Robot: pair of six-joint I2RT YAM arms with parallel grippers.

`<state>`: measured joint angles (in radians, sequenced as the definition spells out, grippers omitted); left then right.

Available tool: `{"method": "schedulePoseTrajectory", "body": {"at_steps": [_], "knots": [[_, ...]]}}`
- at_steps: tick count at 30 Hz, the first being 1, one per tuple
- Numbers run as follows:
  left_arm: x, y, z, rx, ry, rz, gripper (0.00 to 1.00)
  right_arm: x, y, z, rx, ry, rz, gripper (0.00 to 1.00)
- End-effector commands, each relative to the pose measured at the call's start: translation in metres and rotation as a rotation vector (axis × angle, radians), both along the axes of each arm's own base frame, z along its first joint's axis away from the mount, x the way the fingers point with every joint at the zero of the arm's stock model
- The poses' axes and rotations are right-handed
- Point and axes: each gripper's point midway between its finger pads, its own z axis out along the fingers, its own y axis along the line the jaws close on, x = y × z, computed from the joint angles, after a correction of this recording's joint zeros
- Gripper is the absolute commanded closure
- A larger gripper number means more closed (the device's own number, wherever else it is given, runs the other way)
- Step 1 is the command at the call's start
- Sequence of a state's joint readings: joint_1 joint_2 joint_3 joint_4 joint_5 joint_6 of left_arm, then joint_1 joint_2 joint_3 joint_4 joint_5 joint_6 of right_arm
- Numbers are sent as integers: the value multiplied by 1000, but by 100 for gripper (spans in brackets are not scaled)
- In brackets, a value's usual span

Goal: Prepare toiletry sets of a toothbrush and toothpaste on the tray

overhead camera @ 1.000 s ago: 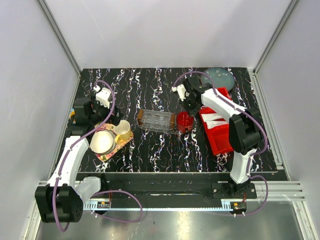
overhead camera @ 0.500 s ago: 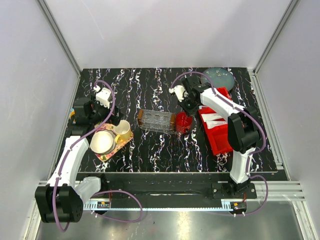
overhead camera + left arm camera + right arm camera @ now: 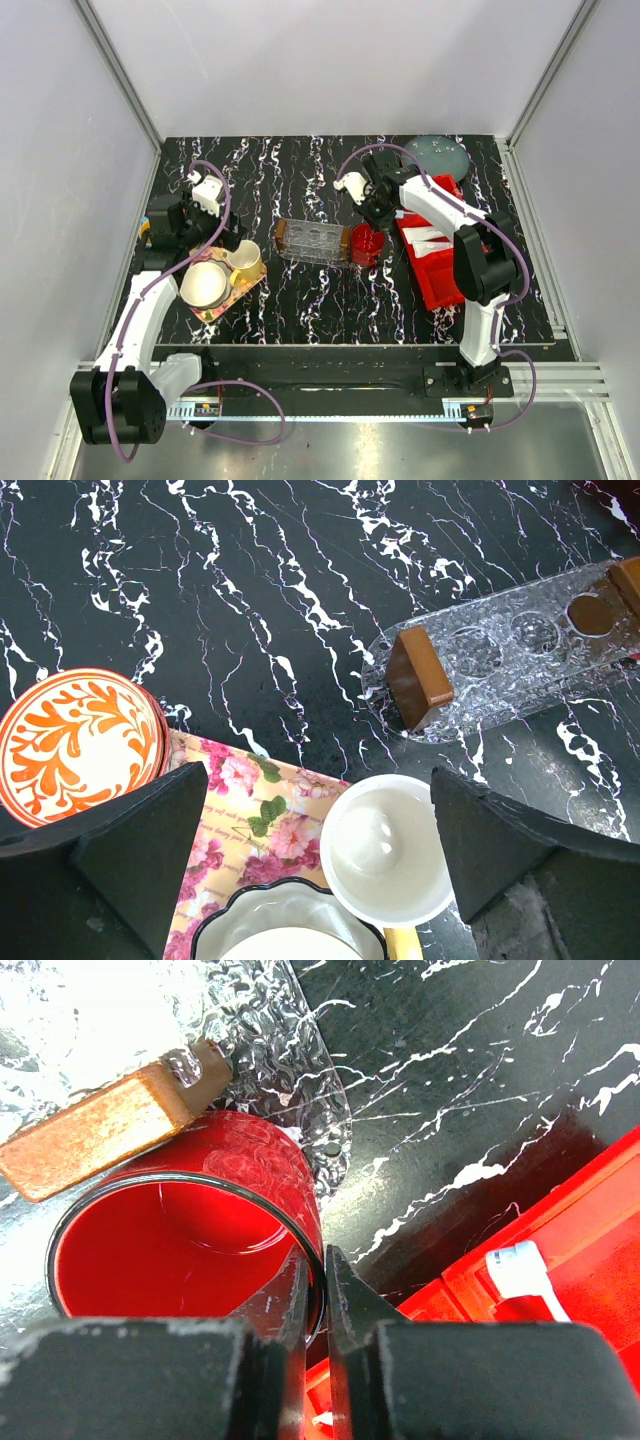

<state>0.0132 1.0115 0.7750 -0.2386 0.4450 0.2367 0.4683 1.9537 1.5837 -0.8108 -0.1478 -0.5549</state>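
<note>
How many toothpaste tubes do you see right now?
2. One toothpaste tube lies in the red bin, the other beside it, slightly nearer. The right arm overhangs the bin, so more may be hidden.

Left pincer (image 3: 318, 815) wide; right pincer (image 3: 316, 1278) tight.

Right wrist view: the tray (image 3: 285, 1060) runs off the top edge, washed out by glare. The cup (image 3: 180, 1240) is partly behind the right gripper (image 3: 315, 1265). The bin (image 3: 570, 1220) is cut at right, and only one end of a toothpaste tube (image 3: 520, 1265) shows. Left wrist view: the bowl (image 3: 285, 930) is cut off below, and the plate (image 3: 75, 735) is partly behind the left gripper (image 3: 320, 775).
</note>
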Motion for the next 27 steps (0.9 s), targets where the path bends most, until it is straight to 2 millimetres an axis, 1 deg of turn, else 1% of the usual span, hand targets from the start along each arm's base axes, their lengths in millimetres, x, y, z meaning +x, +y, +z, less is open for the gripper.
{"method": "schedulePoseTrajectory", "body": {"at_steps": [1,9,27], "knots": [[9,0,12,7,-55,-6,1,18,8,15,30,-70,63,100],[9,-1,13,8,-58,-8,1,20,10,14,30,-85,115,100],[8,0,12,11,-60,-6,1,27,12,13,27,-108,144,99]]}}
